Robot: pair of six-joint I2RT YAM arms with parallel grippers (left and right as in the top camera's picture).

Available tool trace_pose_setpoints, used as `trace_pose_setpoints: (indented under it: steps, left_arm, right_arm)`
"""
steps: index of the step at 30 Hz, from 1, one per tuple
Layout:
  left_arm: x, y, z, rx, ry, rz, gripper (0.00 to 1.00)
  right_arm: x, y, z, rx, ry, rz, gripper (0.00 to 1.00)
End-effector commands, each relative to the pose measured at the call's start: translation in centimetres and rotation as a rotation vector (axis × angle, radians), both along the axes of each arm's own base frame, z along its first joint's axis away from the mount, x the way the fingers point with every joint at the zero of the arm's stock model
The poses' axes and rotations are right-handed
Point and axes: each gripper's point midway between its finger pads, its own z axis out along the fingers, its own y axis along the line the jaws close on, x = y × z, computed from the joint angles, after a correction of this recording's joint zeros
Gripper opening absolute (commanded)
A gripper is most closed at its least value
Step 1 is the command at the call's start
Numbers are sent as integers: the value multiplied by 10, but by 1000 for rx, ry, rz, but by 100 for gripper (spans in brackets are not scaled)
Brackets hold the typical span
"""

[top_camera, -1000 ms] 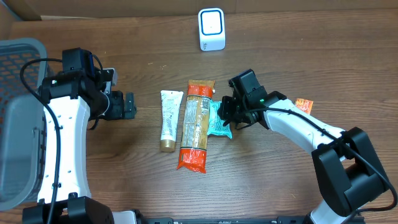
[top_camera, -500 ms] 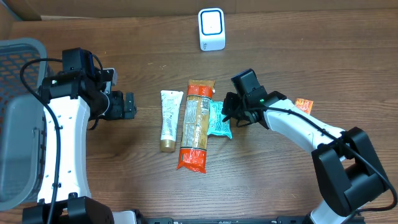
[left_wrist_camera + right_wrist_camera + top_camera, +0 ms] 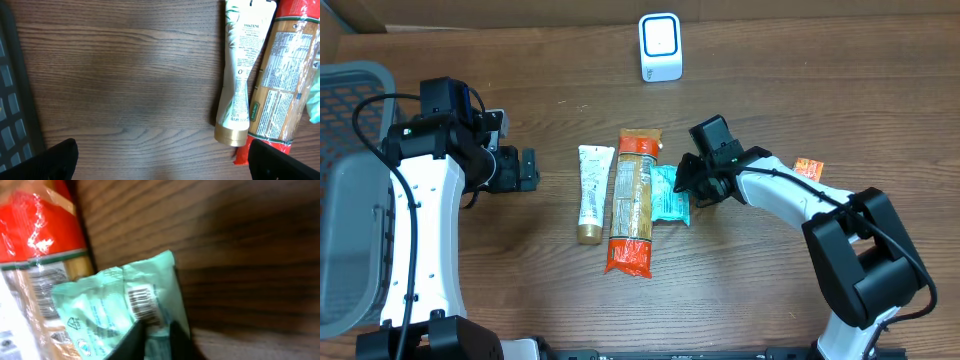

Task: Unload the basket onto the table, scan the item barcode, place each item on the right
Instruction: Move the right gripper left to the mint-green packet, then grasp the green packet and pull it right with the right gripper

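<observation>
Mint-green foil packet [image 3: 670,198] touching long red-and-tan wrapped pack [image 3: 633,200], white plastic tube [image 3: 592,193] beyond, right pincer [image 3: 688,188] at its edge, grip unclear, left pincer [image 3: 528,170] wide open.

grey basket [image 3: 365,72] cut by left edge, teal packet [image 3: 100,310] barcode [image 3: 142,302] blurred

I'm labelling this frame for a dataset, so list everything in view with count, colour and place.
scanner: one, white and blue, far side of the table, centre
tube: one, white with gold cap, left of the long packet
long packet: one, orange-red, mid-table
sachet: one, teal, at the long packet's right side
small packet: one, orange, right side, by the right arm
basket: one, grey, far left
table: one, brown wood
left tool: one, black, open, over bare wood left of the tube
right tool: one, black, fingers straddling the sachet's edge
</observation>
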Motion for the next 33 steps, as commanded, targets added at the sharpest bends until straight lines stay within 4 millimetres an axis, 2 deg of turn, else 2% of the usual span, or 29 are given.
trace_pose_setpoints:
  steps: [1,5,9,14,17,19,22,28,31,33]
  left_arm:
    - [0,0,-1,4,1,-20,100]
    - [0,-1,-1,4,1,-21,100]
    - [0,-1,-1,4,1,-20,99]
    - [0,-1,-1,4,1,-20,99]
    - [0,0,-1,4,1,-21,100]
    - [0,-1,-1,4,1,-21,100]
    - [0,-1,-1,4,1,-21,99]
    - [0,-1,-1,4,1,-20,99]
    - [0,-1,-1,4,1,-21,100]
    - [0,-1,-1,4,1,-21,100]
  right_arm:
    - [-5,-7,-19,-28,47,-12,24]
    - [13,-26,-13,-73,6,-19,27]
    - [39,-35,7,-88,-90,72,37]
    - [67,-31,55,-89,-198,178,37]
    - [70,-25,79,-89,-200,203,37]
    - [60,-15,86,-52,-163,235,37]
    - [28,7,86,40,-60,308,37]
    - [-30,39,65,41,62,430,37]
    - [-49,59,58,42,61,482,38]
    - [-54,65,56,30,60,485,39]
